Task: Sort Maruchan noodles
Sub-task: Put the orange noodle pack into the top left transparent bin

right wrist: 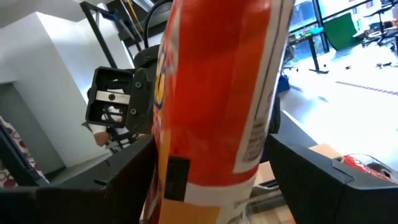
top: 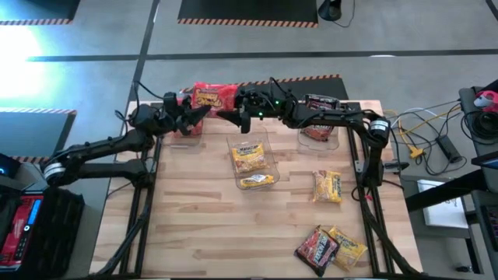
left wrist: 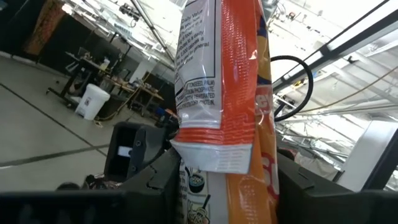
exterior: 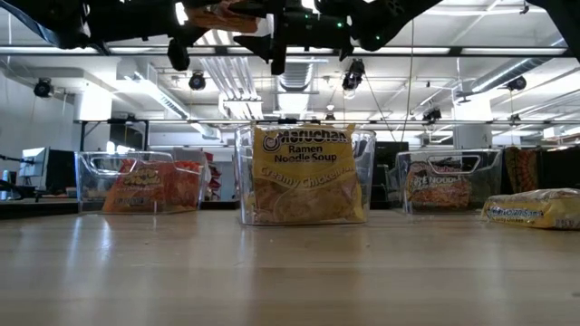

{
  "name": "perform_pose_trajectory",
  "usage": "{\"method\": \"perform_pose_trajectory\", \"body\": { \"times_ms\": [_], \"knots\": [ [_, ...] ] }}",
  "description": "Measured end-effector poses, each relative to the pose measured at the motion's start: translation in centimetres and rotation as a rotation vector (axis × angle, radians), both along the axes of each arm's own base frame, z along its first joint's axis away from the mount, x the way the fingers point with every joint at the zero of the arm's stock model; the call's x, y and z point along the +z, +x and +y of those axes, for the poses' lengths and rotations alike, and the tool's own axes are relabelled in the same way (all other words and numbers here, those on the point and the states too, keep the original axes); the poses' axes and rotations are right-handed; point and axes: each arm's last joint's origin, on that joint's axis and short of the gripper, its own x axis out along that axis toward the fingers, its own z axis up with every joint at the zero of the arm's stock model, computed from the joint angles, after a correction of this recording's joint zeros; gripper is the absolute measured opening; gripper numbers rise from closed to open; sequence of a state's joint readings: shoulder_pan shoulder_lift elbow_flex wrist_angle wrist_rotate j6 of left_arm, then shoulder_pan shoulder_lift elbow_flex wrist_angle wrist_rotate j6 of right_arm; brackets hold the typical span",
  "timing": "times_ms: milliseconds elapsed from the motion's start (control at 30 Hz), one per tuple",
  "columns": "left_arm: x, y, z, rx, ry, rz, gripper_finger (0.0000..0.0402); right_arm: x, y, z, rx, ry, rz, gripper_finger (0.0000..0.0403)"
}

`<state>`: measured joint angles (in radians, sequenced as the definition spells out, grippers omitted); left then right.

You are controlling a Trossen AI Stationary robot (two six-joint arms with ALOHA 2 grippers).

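A red-orange Maruchan packet (top: 212,96) hangs high above the table's far middle, between my two arms; it shows at the low view's top (exterior: 227,16). My left gripper (top: 201,114) reaches it from the left and my right gripper (top: 230,117) from the right, the left shut on it, the right still closing. Three clear bins stand below: a left one with red packets (exterior: 140,186), a middle one with yellow packets (exterior: 304,177) (top: 250,159), and a right one with dark packets (exterior: 449,181). My left gripper pinches the red-orange packet (left wrist: 224,143) between its two fingers (left wrist: 155,180), near the sealed end; the packet stands edge-on between them, lifted clear of the table. My right gripper is closing on the same packet (right wrist: 211,124) between its two fingers (right wrist: 134,168), across its flat faces, coming from the table's right; the packet is clear of table and bins.
Loose packets lie on the wooden table: a yellow one (top: 327,187) right of the middle bin, also in the low view (exterior: 535,208), and a dark one (top: 315,247) beside a yellow one (top: 348,246) near the near right corner. Cables and gear lie past the right edge.
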<state>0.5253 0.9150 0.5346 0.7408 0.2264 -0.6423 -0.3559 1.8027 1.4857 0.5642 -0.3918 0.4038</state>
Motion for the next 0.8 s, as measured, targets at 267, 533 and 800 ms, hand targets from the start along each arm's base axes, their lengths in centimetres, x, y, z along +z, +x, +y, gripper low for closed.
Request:
{"method": "perform_pose_trajectory", "body": {
  "times_ms": [267,533,800],
  "knots": [
    [0.00,0.24,0.14,0.000,-0.008,0.004,0.0144,-0.04,0.01,0.06,0.016,0.003,0.005,0.0228],
    [-0.02,0.29,0.02,-0.033,-0.007,0.008,0.0145,-0.04,0.00,0.24,0.075,-0.003,0.007,0.0146],
    [0.00,0.23,-0.26,-0.110,-0.009,0.026,0.0153,0.44,-0.35,0.55,0.134,-0.016,0.010,0.0122]
  ]
}}
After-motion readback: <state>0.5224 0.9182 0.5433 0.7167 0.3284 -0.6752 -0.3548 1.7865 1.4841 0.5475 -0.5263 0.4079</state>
